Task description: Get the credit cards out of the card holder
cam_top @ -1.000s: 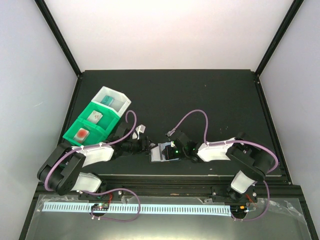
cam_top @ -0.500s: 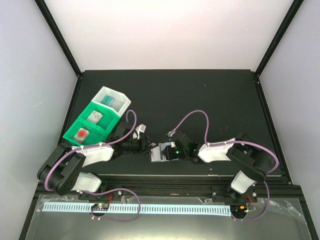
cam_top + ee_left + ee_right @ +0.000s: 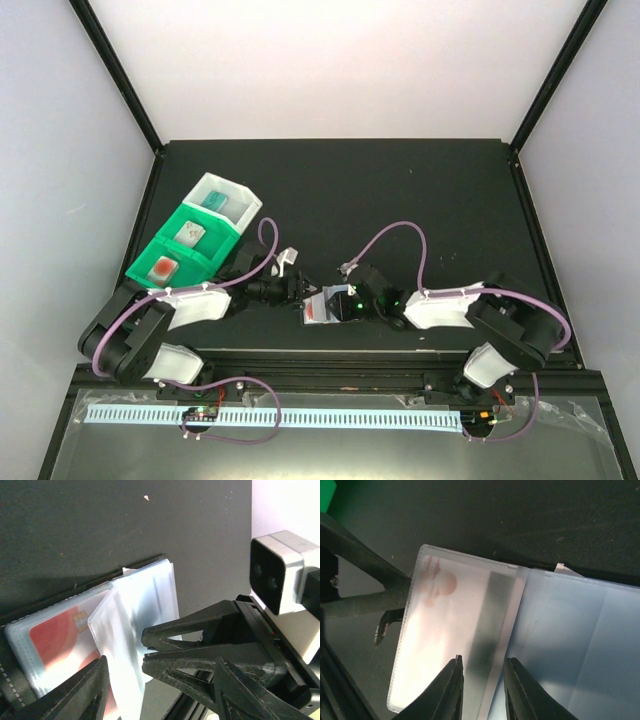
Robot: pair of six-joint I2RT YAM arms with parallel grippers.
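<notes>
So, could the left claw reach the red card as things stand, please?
Probably yes: the open left claw is close beside the red card, though a clear pocket covers it.

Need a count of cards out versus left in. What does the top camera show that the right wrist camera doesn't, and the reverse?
Top only: a teal card in the white bin, and a pale card and a red-marked card in the green bins, so three are out. Right wrist only: the red round mark and dark stripe of another card inside a clear pocket, with the right gripper open at the pocket's edge. Both: the card holder, the left gripper beside it, and some green bin.
</notes>
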